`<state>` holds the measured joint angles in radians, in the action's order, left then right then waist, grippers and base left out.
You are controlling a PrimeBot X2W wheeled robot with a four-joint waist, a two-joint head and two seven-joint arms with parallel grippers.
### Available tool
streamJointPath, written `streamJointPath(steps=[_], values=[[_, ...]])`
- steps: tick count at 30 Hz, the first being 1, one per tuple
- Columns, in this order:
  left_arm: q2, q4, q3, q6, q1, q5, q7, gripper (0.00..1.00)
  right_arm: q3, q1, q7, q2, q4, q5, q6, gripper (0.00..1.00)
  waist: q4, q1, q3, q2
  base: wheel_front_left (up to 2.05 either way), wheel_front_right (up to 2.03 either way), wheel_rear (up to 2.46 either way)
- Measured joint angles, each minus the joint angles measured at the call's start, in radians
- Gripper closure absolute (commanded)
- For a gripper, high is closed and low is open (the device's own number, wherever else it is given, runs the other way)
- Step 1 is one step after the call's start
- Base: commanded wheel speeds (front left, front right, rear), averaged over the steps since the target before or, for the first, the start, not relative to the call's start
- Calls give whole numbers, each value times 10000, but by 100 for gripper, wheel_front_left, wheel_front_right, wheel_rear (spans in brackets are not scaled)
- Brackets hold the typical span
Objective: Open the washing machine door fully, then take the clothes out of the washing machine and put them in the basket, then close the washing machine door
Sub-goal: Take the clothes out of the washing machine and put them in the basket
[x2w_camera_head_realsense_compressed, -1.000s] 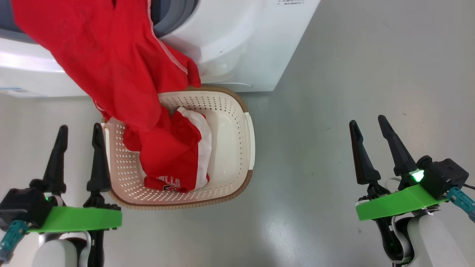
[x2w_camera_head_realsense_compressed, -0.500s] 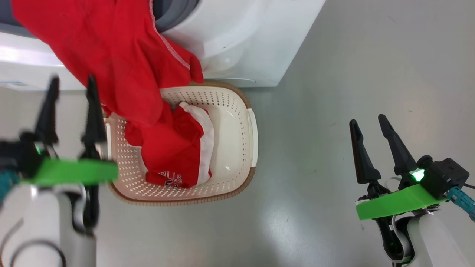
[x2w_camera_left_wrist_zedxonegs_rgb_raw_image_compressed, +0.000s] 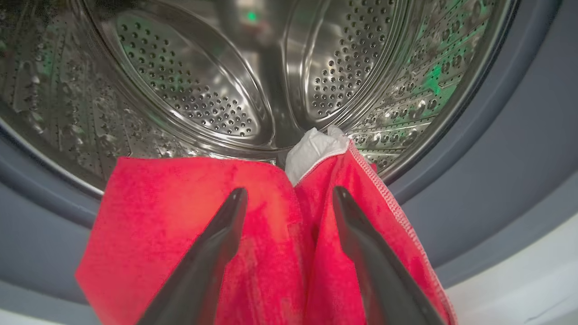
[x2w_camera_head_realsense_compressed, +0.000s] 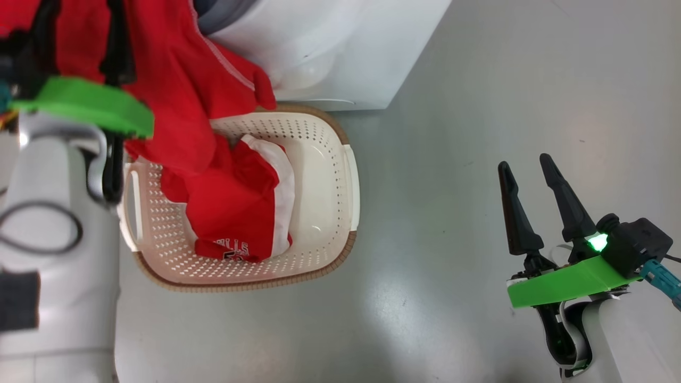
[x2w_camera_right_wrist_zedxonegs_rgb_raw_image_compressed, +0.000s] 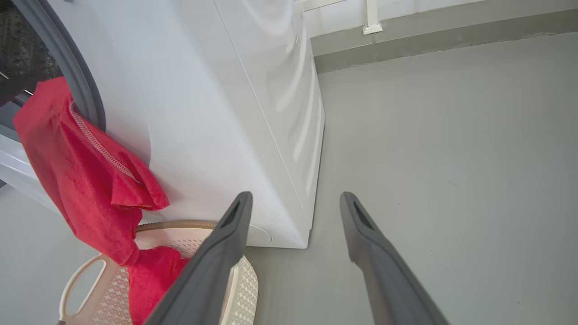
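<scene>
Red garment [x2w_camera_head_realsense_compressed: 181, 90] hangs out of the washing machine [x2w_camera_head_realsense_compressed: 330, 48], far left. Its top end is caught over the grey gasket [x2w_camera_left_wrist_zedxonegs_rgb_raw_image_compressed: 496, 158] at the lip of the steel drum [x2w_camera_left_wrist_zedxonegs_rgb_raw_image_compressed: 203, 90], and its tail drops down the machine front into the far-left corner of the basket [x2w_camera_head_realsense_compressed: 298, 133].

Left gripper [x2w_camera_left_wrist_zedxonegs_rgb_raw_image_compressed: 290, 192] is up at the drum mouth with its jaws spread wide. Both fingers lie over the red cloth with nothing pinched; can't tell if they touch it. Right gripper [x2w_camera_head_realsense_compressed: 524, 161] is also wide open and empty, over bare floor on the right, well apart from the basket.

Handling, my read:
- Cloth is soft, light and limp, so it will sag and trail rather than keep its shape.
- It's not fragile or slippery, but it could drag or snag on the gasket.
- Best hold looks like the bunched fold at the drum lip beside the white trim [x2w_camera_left_wrist_zedxonegs_rgb_raw_image_compressed: 316, 144], where 1 pinch takes several layers.
- Lift it clear of the lip before lowering, or the tail may spill over the basket rim.

Containers:
- The basket sits on the floor, just in front of the machine. It holds 1 jersey [x2w_camera_head_realsense_compressed: 234, 213], red with a white panel and printed lettering, on its left half, plus the hanging tail. The right half is bare plastic.
- The drum holds just the top end of the hanging garment, as far as the left wrist view reaches.
</scene>
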<state>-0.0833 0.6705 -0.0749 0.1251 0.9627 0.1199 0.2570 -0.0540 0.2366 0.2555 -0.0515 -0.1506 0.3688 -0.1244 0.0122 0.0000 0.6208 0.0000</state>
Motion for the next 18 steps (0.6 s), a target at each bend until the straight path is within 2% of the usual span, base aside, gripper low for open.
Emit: streamJointPath(steps=[5,12,18], values=[[-136,1735,244,-35,1194,-368,0,0,-96,68,0,0,12,50,0,0,-146,0,155,0,0,0,0],[-518,4044,445,-454,2564,-665,-2,0,-217,239,0,0,54,98,0,0,-348,0,370,0,0,0,0],[-642,5089,589,-466,3403,-677,0,0,-249,251,0,-2,56,155,0,0,-512,0,455,0,0,0,0]])
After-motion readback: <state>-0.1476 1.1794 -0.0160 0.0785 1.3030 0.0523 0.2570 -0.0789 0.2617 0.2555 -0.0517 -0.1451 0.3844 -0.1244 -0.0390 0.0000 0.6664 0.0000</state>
